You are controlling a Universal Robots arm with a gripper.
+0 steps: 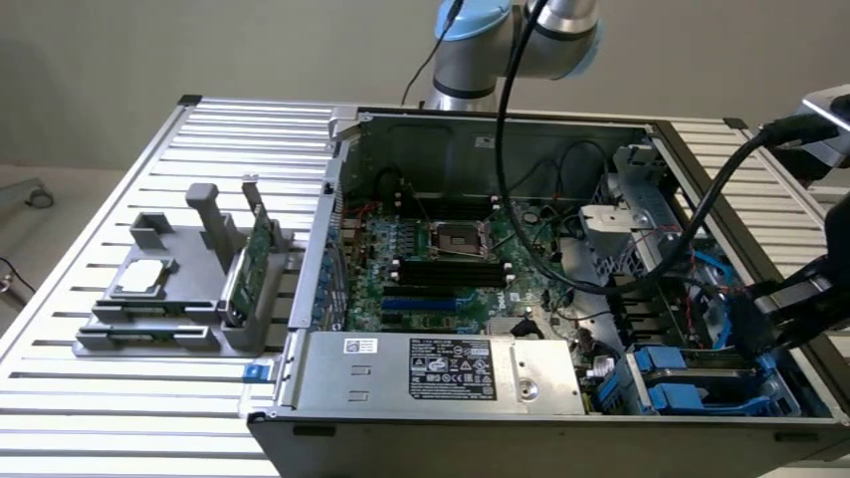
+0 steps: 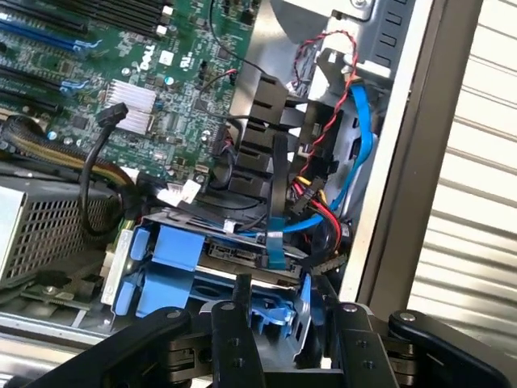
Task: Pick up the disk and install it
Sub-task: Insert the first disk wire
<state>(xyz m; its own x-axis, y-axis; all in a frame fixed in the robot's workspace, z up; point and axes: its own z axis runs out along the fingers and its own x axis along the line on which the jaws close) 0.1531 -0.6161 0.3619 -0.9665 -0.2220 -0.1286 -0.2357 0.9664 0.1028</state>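
The disk (image 2: 230, 252) sits in its bright blue carrier frame (image 2: 174, 250) in the drive bay at the front corner of the open computer case, on the exterior view's right. Its grey edge and connector face me, with black, red and blue cables running over it. In the exterior view the blue carriers (image 1: 691, 383) lie low in that bay. My gripper (image 2: 287, 295) hovers just above the bay and is open. Its black fingers (image 2: 236, 323) stand on either side of the carrier's blue edge without closing on it. The gripper (image 1: 759, 334) hangs over the case's wall on the exterior view's right.
The motherboard (image 1: 439, 259) fills the case floor, with the power supply (image 1: 439, 370) in front. A grey fixture (image 1: 173, 289) on the slatted table holds a small silver chip (image 1: 142, 277) and an upright green card (image 1: 253, 259). Cable bundles (image 2: 323, 153) crowd the bay.
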